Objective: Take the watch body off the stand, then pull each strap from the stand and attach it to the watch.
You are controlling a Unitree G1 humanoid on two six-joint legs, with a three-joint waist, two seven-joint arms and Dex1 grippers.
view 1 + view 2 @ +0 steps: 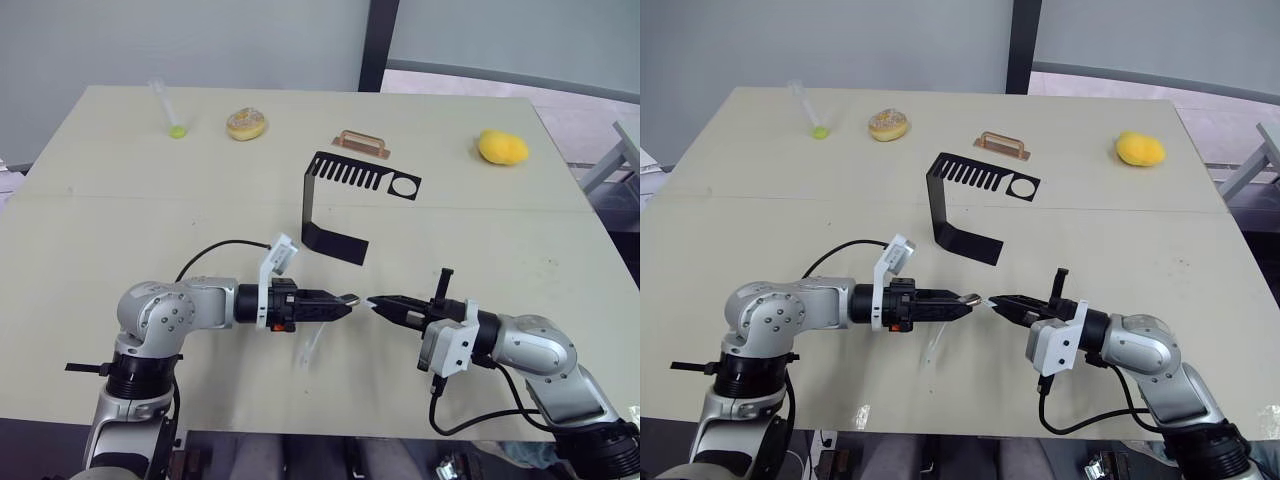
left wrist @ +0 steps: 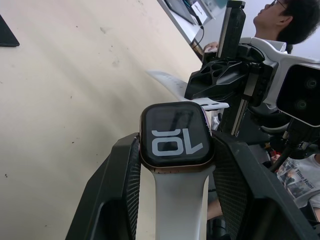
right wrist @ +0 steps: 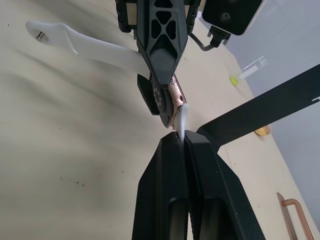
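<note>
My left gripper (image 1: 347, 300) is shut on the watch body (image 2: 173, 134), a black rounded-square case with white digits on its screen. One white strap (image 2: 178, 197) is joined to the case and hangs toward the table (image 1: 309, 346). My right gripper (image 1: 376, 302) faces the left one tip to tip and is shut on the second white strap (image 3: 183, 116), whose end is just short of the copper-edged side of the case. The black stand (image 1: 335, 205) sits behind both grippers at mid-table, with nothing on it.
Along the far edge of the table lie a copper handle piece (image 1: 360, 143), a yellow fruit (image 1: 502, 147), a round bun (image 1: 246, 125) and a clear tube with a green end (image 1: 168, 108). A person (image 2: 287, 22) sits on my side of the table.
</note>
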